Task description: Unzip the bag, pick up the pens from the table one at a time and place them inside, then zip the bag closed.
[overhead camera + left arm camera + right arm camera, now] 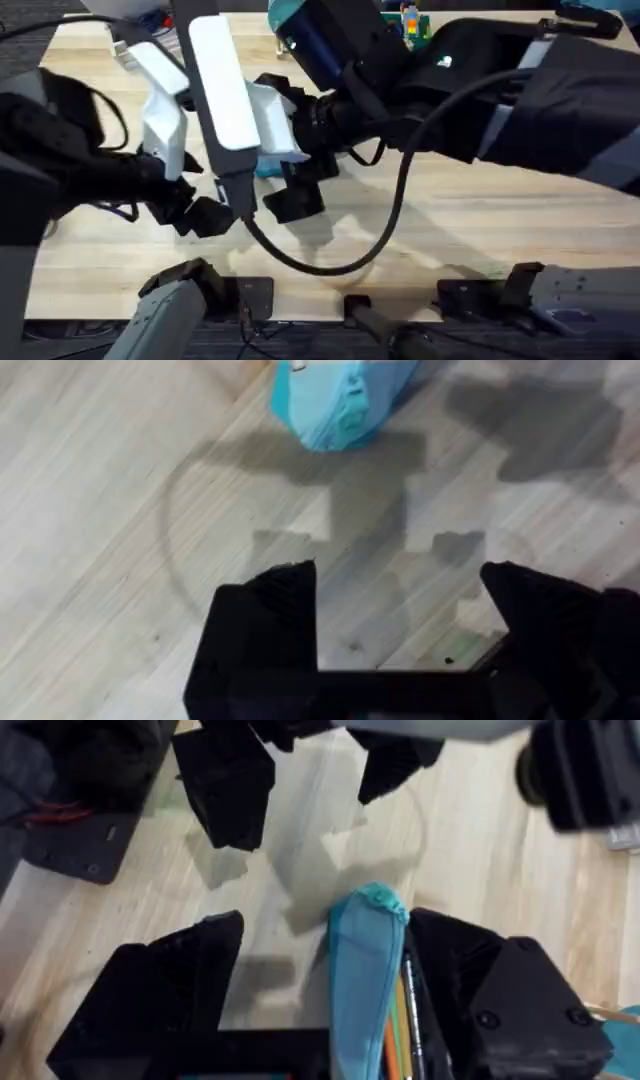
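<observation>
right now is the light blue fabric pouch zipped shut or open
Open, at least along the side in the right wrist view: the light blue fabric pouch gapes, with an orange pen and a dark pen showing inside.

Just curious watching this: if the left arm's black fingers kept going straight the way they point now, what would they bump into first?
Probably the bag. The left gripper hangs open over bare table, and the light blue pouch's end lies ahead of it, slightly off centre. How high the fingers hang is unclear, so they could meet wood first.

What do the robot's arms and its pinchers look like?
Both arms are mostly black with some white shell pieces, and a thick black cable loops off them. The left gripper and the right gripper each have two chunky, blocky black fingers.
</observation>
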